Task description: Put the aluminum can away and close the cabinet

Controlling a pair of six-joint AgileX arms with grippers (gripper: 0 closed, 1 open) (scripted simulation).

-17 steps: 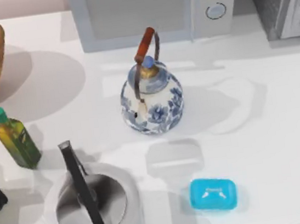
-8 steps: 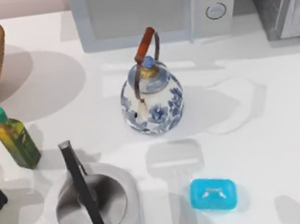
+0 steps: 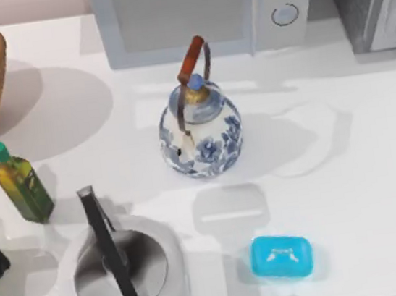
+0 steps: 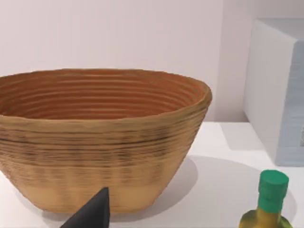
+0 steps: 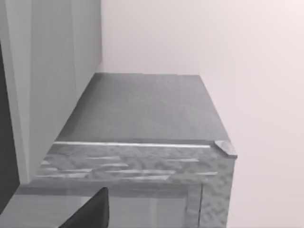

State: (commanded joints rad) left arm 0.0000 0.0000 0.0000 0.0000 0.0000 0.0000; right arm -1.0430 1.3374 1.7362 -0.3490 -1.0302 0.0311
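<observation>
Grey speckled cabinet (image 5: 142, 142) stood at the white desk's (image 3: 364, 192) far right; door state unclear. Can stowed or not, and both tools' finger spread: could not tell.

**Only shadows shift on the tabletop**

We see the objects themselves unmoved. A soft shadow that was absent a second ago, then appeared near the tabletop (image 3: 376, 168)'s front right corner, now sits against the right edge, higher up. A faint new shadow touches the front edge below the blue soap box (image 3: 282, 257).
</observation>
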